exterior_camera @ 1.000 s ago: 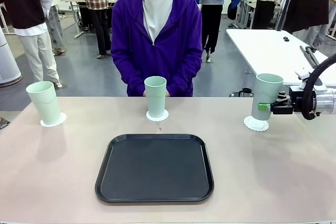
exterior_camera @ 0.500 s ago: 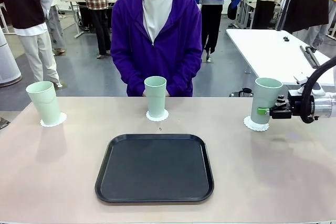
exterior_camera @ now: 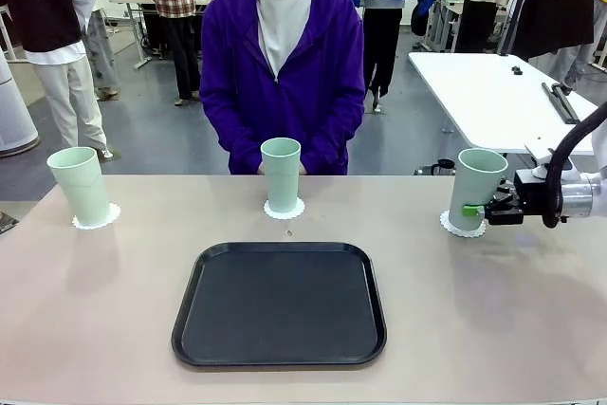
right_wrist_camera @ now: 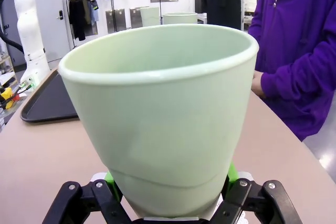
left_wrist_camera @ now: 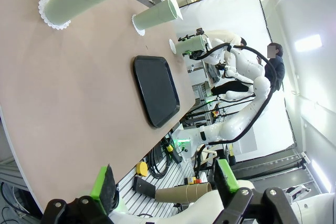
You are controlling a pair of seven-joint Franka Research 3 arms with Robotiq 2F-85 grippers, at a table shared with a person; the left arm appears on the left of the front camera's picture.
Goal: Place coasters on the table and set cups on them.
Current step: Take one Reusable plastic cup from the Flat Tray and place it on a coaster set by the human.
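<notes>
- The right gripper comes in from the right edge of the front view, its green pads clamped on the lower part of the right cup
- That cup leans slightly and sits over the right coaster near the far right of the surface; whether its base rests flat on the coaster cannot be told
- In the right wrist view the held cup is seen from close up, mouth open toward the camera, with the gripper closed on its base from both sides
- The middle cup stands upright on the middle coaster, just in front of the person in the purple hoodie at the far side
- The left cup stands upright on the left coaster near the far left corner
- A black tray lies flat in the middle of the surface, on the robot's side of the middle cup and apart from all three
- In the left wrist view the left gripper hangs beyond the surface's edge with its jaws spread wide and nothing between them
</notes>
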